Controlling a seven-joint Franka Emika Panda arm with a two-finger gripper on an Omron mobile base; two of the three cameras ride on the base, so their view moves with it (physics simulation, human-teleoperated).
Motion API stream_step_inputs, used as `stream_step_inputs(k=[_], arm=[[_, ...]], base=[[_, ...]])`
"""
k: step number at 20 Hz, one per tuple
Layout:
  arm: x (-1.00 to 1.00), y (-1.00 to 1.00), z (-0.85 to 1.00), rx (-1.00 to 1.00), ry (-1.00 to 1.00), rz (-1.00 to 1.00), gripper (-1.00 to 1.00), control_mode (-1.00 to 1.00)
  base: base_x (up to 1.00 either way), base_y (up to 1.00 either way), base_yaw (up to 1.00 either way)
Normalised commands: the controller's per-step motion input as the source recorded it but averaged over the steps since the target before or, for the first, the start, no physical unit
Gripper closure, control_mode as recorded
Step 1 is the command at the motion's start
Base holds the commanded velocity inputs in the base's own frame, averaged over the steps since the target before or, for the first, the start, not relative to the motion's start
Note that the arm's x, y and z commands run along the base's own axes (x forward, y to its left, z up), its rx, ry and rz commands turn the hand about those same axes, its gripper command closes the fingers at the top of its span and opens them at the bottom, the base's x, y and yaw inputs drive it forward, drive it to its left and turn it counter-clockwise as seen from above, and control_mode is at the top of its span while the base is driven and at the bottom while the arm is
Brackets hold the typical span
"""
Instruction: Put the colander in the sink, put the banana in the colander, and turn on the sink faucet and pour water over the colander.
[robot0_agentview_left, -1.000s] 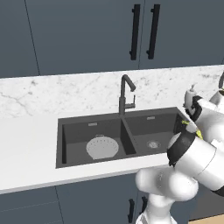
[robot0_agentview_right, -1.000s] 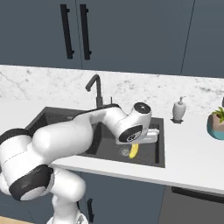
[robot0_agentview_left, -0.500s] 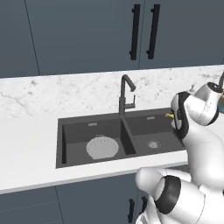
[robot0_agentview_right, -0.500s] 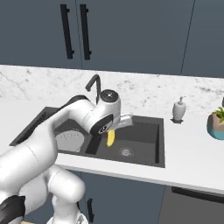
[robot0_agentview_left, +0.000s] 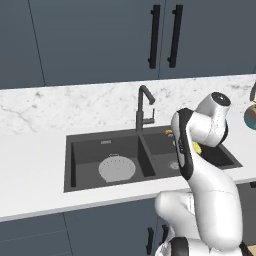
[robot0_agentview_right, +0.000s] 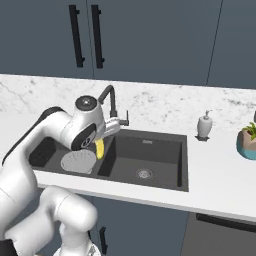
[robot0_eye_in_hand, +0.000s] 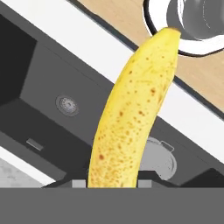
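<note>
Matt dark sink (robot0_agentview_left: 105, 145), perforated light-grey metal colander (robot0_agentview_left: 117, 168), dark metal sink faucet (robot0_agentview_left: 144, 107), plain white counter (robot0_agentview_left: 30, 165), and smooth yellow banana (robot0_eye_in_hand: 131, 113) freckled brown.

The arm bends forward and low, its claw (robot0_agentview_right: 101, 148) clamped tight, pointing downward.

The banana (robot0_eye_in_hand: 131, 113) hides the fingers' tips and part of the colander (robot0_eye_in_hand: 158, 161).

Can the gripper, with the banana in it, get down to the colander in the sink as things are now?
Probably yes: the colander lies open in its basin, and the banana hangs just above the colander's edge.
</note>
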Motion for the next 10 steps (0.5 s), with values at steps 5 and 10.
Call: stream_step_inputs(k=[5,10], arm=[[0.17,1.00,0.06,-0.06,0.02,0.02,1.00,-1.00],[0.38,1.00,0.00,-0.07,0.02,-0.03,1.00,-1.00]], base=[[0.00,0.00,0.00],[0.00,0.00,0.00]])
